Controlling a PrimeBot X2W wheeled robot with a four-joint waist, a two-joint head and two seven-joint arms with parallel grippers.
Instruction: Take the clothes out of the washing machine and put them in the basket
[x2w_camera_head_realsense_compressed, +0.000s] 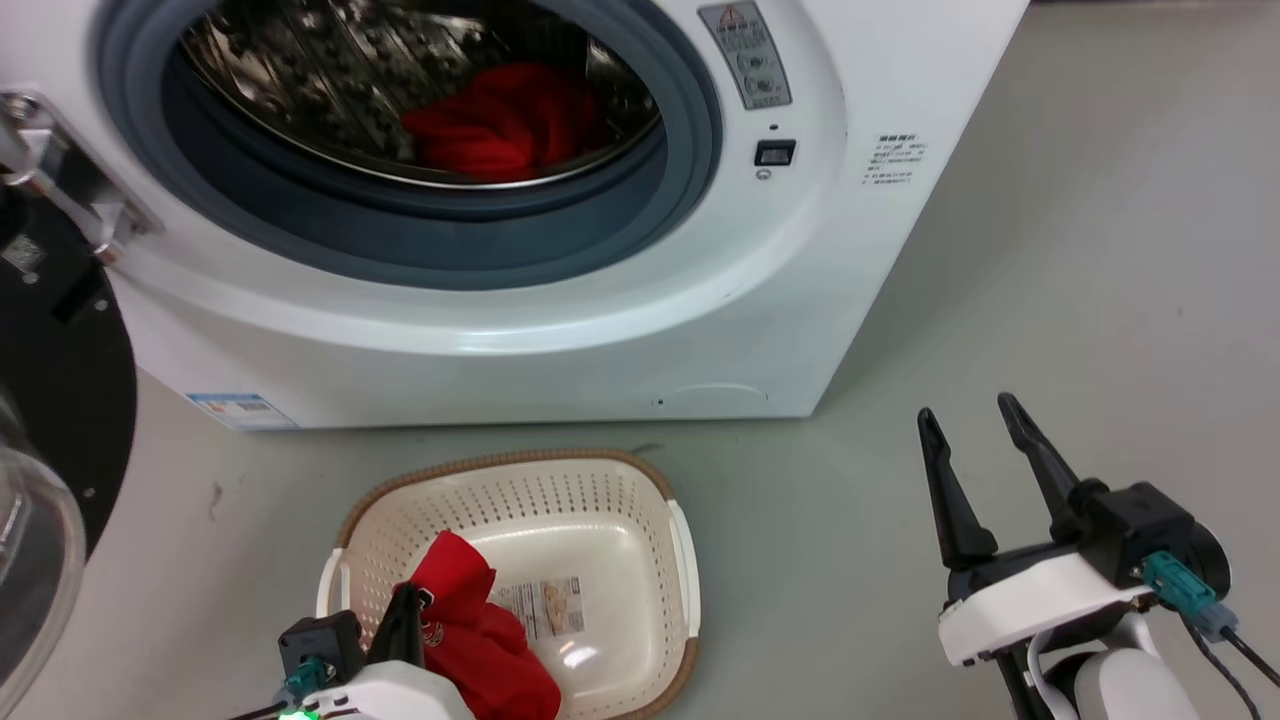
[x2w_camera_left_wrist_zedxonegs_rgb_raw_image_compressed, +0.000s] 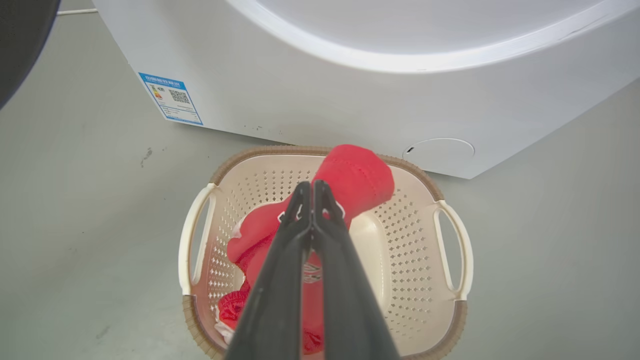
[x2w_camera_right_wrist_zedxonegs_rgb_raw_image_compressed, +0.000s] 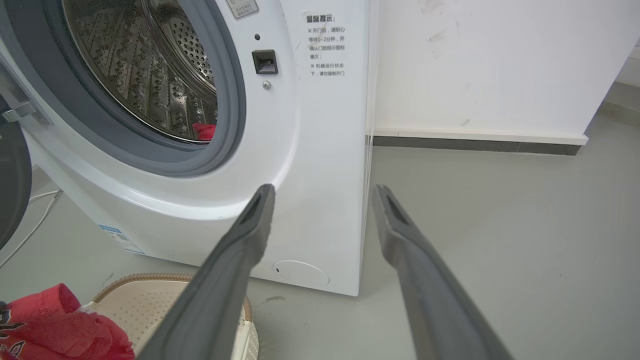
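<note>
Over basket (x2w_camera_left_wrist_zedxonegs_rgb_raw_image_compressed: 417, 250), left fingers (x2w_camera_left_wrist_zedxonegs_rgb_raw_image_compressed: 280, 280) pinch red garment (x2w_camera_left_wrist_zedxonegs_rgb_raw_image_compressed: 357, 180).

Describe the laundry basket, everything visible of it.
The basket is cream plastic, a rounded rectangle with perforated walls, a brown woven-look rim and white side handles. It stands upright on the grey floor just in front of the washing machine. A paper label lies on its bottom. A red garment hangs into it from the left gripper, jaws shut.
</note>
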